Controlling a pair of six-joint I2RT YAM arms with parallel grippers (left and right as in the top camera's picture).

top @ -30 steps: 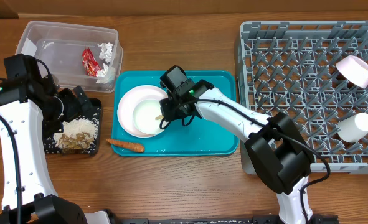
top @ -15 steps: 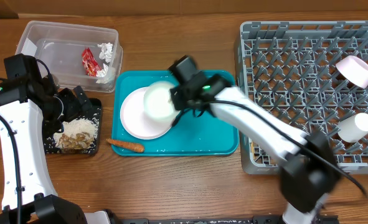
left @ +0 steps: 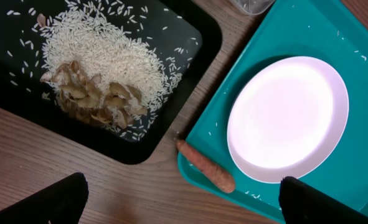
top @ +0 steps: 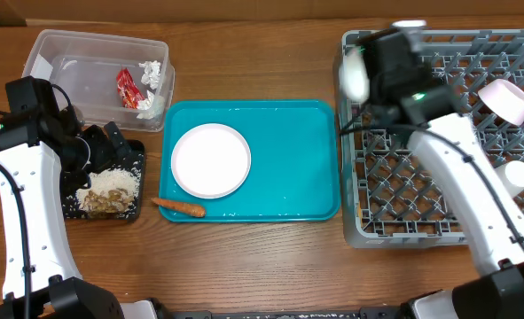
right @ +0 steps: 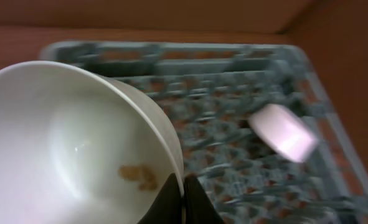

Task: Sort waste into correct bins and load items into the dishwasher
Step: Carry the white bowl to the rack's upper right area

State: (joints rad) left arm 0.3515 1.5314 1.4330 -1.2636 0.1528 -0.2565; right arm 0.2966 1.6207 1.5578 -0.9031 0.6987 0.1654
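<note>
My right gripper (right: 184, 190) is shut on the rim of a white bowl (right: 71, 143) with a beige scrap stuck inside, held above the grey dish rack (right: 233, 81). In the overhead view the bowl (top: 355, 75) hangs on edge over the rack's (top: 403, 190) left rim, beside the right gripper (top: 372, 66). A white bowl (top: 505, 100) and a white cup (top: 516, 175) lie in the rack. The white plate (top: 210, 159) and carrot piece (top: 180, 207) lie on the teal tray. My left gripper (left: 184, 199) is open over the wood by the carrot (left: 205, 173), between the black tray (left: 190, 68) of rice (left: 103, 56) and the plate (left: 287, 118).
The clear tub (top: 75, 80) at the back left holds a red wrapper (top: 126, 88) and a white tissue (top: 150, 73). The teal tray (top: 288, 177) sits mid-table between the black tray (top: 134, 177) and the rack. The left arm stands along the left edge.
My right gripper has lifted the white bowl off the plate and carried it right, from the teal tray to above the dish rack's left side. The left arm has not moved.
</note>
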